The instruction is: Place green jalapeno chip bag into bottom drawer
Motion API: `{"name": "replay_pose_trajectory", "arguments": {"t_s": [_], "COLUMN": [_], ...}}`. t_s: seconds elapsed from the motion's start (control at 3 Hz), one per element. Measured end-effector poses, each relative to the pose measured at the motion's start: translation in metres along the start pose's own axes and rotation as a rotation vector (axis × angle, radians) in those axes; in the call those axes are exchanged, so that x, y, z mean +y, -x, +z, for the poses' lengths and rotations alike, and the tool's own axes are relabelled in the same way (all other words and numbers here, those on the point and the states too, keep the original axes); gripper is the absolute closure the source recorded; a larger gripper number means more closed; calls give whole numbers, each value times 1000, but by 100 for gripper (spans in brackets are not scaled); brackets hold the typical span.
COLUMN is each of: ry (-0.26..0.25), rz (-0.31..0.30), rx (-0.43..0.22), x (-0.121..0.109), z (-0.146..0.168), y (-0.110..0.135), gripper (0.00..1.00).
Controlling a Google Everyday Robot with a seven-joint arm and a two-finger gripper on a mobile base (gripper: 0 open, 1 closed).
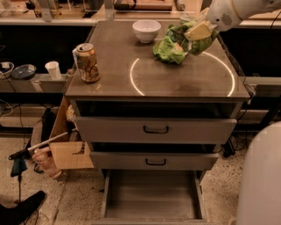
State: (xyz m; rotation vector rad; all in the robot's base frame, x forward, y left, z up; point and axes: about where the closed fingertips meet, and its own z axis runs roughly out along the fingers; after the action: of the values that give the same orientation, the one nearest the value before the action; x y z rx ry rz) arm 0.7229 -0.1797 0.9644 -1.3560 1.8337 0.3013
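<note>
Grip first: my pincer (198, 30) is clamped on the upper right end of the green jalapeno chip bag (173, 48); the rest of the bag droops below and to the left of the pincer, over the cabinet top (175, 83); whether its low end touches that top I cannot tell; my white arm (228, 11) reaches in from the upper right, wrist angled down toward the bag; the bottom drawer (151, 197) stands pulled out far below the pincer, under two wider drawers (156, 129) with black handles; a white bowl (146, 30) sits left of the pincer, a can (88, 62) farther left and lower; the print on bag and can is not legible.
</note>
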Motion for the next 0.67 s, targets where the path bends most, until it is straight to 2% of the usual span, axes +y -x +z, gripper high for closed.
{"name": "replay_pose_trajectory", "arguments": {"t_s": [0.33, 0.67], "ry": [46, 85], "rz": [-3, 4], "rx": [-66, -98], "x": [18, 42], "z": [-27, -56], "y": [4, -1], "gripper": [100, 100]}}
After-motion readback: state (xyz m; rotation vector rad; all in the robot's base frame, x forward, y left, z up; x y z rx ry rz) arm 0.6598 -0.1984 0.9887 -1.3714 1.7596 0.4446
